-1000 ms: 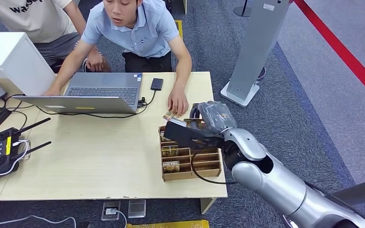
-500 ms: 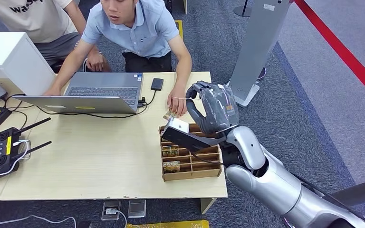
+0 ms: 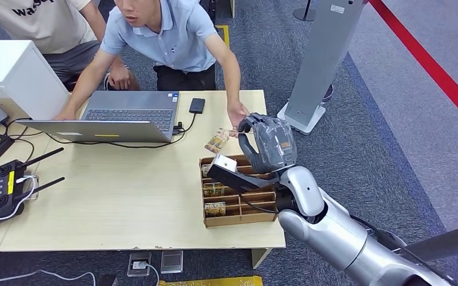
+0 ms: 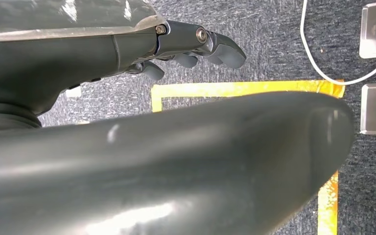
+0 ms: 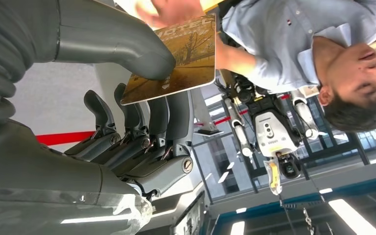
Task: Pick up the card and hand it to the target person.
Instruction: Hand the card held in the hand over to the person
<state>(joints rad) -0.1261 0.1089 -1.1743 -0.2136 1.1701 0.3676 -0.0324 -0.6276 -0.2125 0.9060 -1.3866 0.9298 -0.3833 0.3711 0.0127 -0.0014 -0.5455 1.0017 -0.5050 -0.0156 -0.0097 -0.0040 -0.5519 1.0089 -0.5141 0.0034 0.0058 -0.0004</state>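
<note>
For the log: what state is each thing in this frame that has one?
card: pinched by the right hand's thumb and fingers, the person's hand at its far edge
right hand: raised beside the table, gripping the card
left hand: holds nothing, fingers slightly curled
laptop: lid open
wooden organizer: on the table, cards in some slots
person's hand: reaching for the card

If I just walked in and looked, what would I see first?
You'd spot the robot's right hand raised above the wooden card rack at the table's right end, pinching a golden-brown card between thumb and fingers. A person in a light blue shirt leans over the table, their hand reaching to the card. Further left sits an open laptop.
</note>
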